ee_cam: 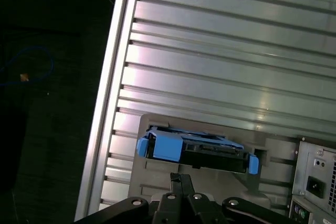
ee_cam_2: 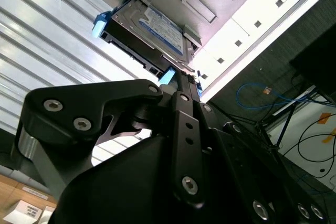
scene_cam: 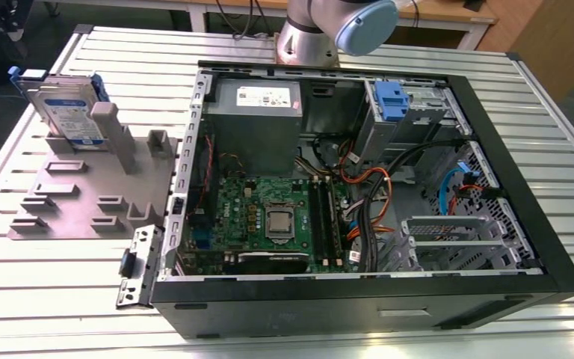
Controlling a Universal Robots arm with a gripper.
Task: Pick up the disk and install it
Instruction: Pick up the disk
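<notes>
Flat silver-grey metal disk (scene_cam: 68,105) with blue rails stands upright in grey plastic stand (scene_cam: 78,215).
Black gripper (ee_cam: 178,178) pressed together, holding nothing, apart from the disk.

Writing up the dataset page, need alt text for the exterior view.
The disk, a silver drive with blue rails, stands upright in a grey slotted holder on a ribbed metal table, at the exterior view's left of an open computer case with its motherboard exposed. The robot arm rises beyond the case.
</notes>
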